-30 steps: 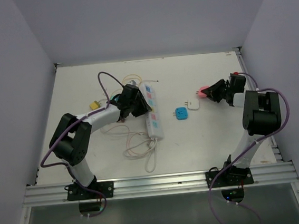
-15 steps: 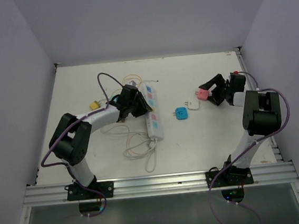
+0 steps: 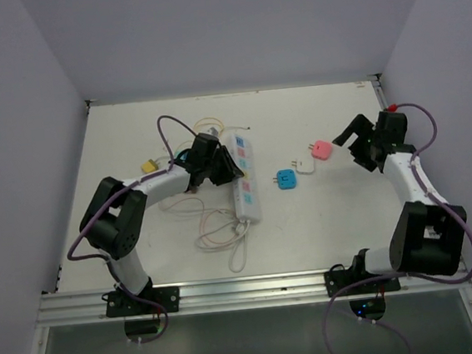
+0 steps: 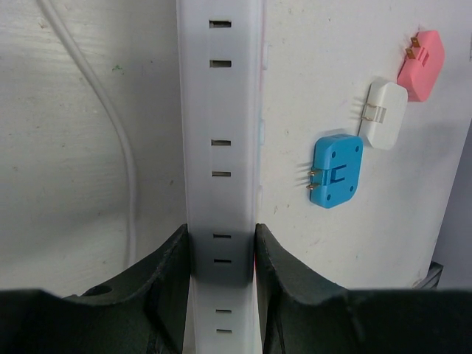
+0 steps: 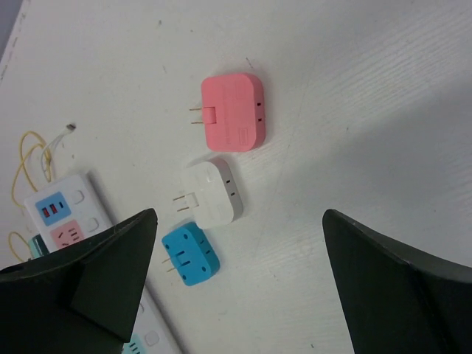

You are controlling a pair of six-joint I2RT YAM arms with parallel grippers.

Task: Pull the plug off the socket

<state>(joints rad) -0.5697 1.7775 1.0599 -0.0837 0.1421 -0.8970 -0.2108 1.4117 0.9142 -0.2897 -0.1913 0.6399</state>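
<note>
The socket (image 3: pixel 243 180) is a long white power strip with pastel outlet faces, lying left of centre. My left gripper (image 3: pixel 218 167) is shut on its sides; the left wrist view shows both fingers pressed against the strip (image 4: pixel 221 110), the gripper (image 4: pixel 221 251) straddling it. A pink plug (image 3: pixel 323 149) lies loose on the table, prongs pointing left, beside a white plug (image 3: pixel 305 165) and a blue plug (image 3: pixel 285 179). My right gripper (image 3: pixel 352 144) is open just right of the pink plug (image 5: pixel 232 112), holding nothing. In the right wrist view the gripper (image 5: pixel 240 273) spans bare table below the white plug (image 5: pixel 214 192) and the blue plug (image 5: pixel 190 254).
The strip's thin white cord (image 3: pixel 220 229) loops toward the near edge and runs alongside the strip (image 4: pixel 103 110). A thin yellow wire (image 3: pixel 206 125) curls behind the strip. A small yellow piece (image 3: pixel 148 165) lies at the left. Walls close in on three sides.
My right gripper has opened and let go of the pink plug, which now rests on the table. The right arm has drawn back to the right. The left gripper has kept its hold.
</note>
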